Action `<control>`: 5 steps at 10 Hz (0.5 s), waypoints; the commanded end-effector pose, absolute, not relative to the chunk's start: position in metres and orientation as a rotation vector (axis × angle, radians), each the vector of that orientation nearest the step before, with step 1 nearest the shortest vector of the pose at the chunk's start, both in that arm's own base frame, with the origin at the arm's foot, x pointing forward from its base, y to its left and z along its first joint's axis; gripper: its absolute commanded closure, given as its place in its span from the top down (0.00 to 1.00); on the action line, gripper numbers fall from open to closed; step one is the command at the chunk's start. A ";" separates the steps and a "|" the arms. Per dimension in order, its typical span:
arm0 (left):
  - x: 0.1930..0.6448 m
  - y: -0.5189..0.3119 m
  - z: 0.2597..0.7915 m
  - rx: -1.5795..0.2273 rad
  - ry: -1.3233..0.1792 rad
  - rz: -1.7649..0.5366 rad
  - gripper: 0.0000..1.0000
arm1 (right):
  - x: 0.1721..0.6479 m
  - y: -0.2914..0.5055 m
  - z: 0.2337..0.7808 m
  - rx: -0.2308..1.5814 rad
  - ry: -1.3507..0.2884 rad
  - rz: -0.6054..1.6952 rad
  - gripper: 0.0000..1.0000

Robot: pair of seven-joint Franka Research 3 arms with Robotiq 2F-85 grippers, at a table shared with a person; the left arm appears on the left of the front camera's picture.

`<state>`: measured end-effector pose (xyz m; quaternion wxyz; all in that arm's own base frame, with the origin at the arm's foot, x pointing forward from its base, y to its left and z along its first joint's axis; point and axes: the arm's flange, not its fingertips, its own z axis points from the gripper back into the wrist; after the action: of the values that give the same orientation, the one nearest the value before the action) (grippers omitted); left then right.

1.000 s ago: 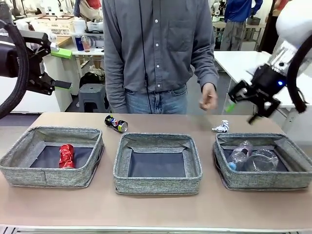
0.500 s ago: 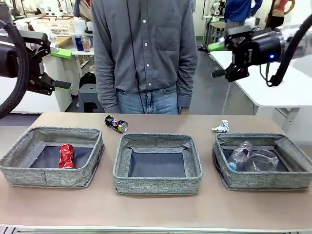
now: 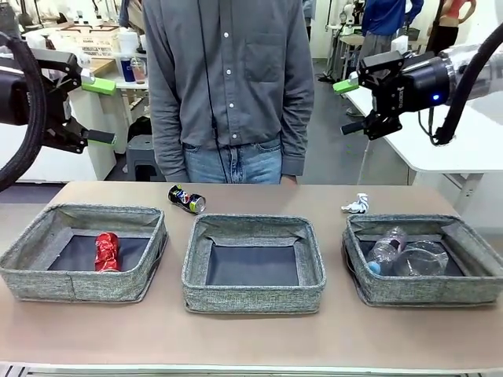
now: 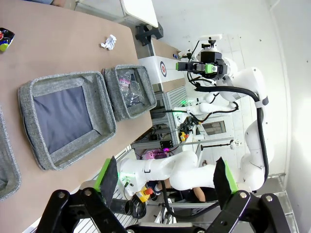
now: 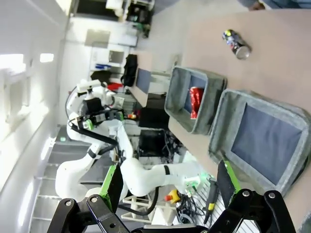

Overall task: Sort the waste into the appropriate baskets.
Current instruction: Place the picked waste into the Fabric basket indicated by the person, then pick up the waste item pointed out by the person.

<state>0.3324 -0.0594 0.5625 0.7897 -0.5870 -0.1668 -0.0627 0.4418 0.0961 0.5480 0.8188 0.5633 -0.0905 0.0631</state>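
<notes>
Two raised: left gripper (image 3: 100, 111), right gripper (image 3: 346, 107); both apart, empty; dark blue soda can (image 3: 187, 199) print unreadable.

Three grey woven baskets in a row. Left basket (image 3: 78, 287) holds a crushed red can (image 3: 107, 251); right basket (image 3: 424, 293), a clear bottle (image 3: 385, 250) and clear cup (image 3: 425, 258). Behind the middle basket (image 3: 253, 299)'s left corner lies a dark blue soda can (image 3: 187, 199); a crumpled wrapper (image 3: 357, 206) sits behind the right.

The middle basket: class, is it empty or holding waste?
Empty: the middle basket has a bare dark bottom; the dark blue soda can lies outside, beyond its far-left corner.
</notes>
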 end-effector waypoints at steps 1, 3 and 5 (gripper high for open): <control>0.331 -0.060 0.566 -1.273 -0.353 -0.131 1.00 | 0.443 0.096 0.557 1.184 -0.188 0.117 1.00; 0.331 -0.060 0.566 -1.273 -0.353 -0.131 1.00 | 0.443 0.096 0.557 1.184 -0.188 0.117 1.00; 0.331 -0.060 0.566 -1.273 -0.353 -0.131 1.00 | 0.443 0.096 0.557 1.184 -0.188 0.117 1.00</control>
<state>0.3324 -0.0594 0.5625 0.7897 -0.5871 -0.1668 -0.0627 0.4412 0.0957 0.5499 0.8197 0.5622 -0.0906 0.0618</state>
